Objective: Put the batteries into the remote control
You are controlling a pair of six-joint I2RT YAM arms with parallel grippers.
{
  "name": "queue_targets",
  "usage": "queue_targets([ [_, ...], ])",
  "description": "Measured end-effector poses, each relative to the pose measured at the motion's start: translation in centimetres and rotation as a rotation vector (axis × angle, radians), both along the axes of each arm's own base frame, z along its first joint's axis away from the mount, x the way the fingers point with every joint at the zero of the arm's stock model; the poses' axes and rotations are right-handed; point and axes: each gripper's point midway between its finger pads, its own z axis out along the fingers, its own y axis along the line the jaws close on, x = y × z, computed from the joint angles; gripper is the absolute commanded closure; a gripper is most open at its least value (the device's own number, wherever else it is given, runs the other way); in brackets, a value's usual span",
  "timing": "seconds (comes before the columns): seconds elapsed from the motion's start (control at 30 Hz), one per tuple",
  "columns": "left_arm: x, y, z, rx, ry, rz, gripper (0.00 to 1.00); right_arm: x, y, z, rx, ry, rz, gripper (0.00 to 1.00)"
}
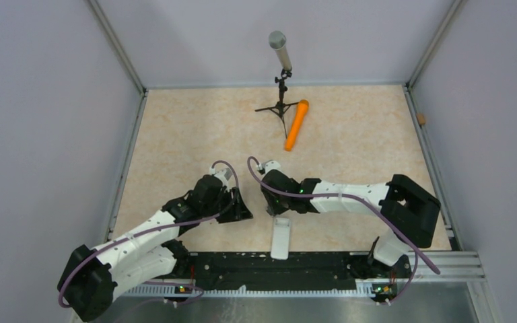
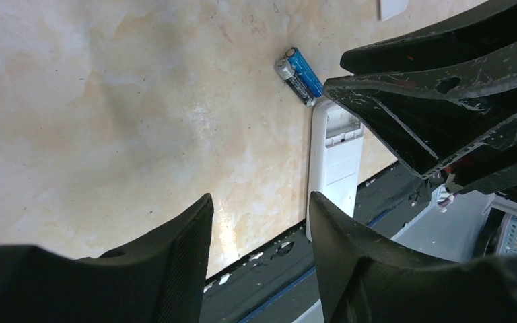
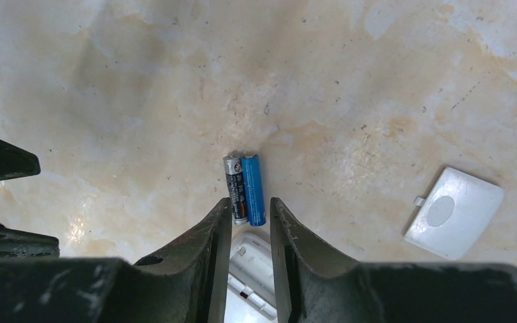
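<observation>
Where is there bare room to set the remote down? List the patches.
Free: the far left tabletop, left of the microphone tripod; the far right, beyond the orange cylinder. Crowded: near centre, where batteries, remote control and battery cover lie close together.

The table (image 3: pixel 108 81) is a smooth, cream, stone-look top with a soft sheen and fine dark specks. The batteries (image 3: pixel 245 190) wear glossy wrappers, one blue and one dark, with a bright metal end cap. The remote control (image 2: pixel 335 168) and the loose cover (image 3: pixel 454 212) are matt white plastic. The right gripper (image 3: pixel 250 203) has matt black fingers (image 3: pixel 195 262).
</observation>
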Motion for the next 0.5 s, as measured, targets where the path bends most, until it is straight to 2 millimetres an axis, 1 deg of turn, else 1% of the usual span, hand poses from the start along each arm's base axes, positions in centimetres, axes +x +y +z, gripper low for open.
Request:
queue_targets([
  [0.2, 0.1, 0.0, 0.0, -0.001, 0.002, 0.002, 0.47, -0.1, -0.4, -0.4, -0.022, 0.007, -0.003, 0.76],
  [0.5, 0.1, 0.2, -0.1, 0.000, 0.004, 0.008, 0.47, -0.3, -0.7, -1.9, -0.060, 0.029, -0.001, 0.77],
])
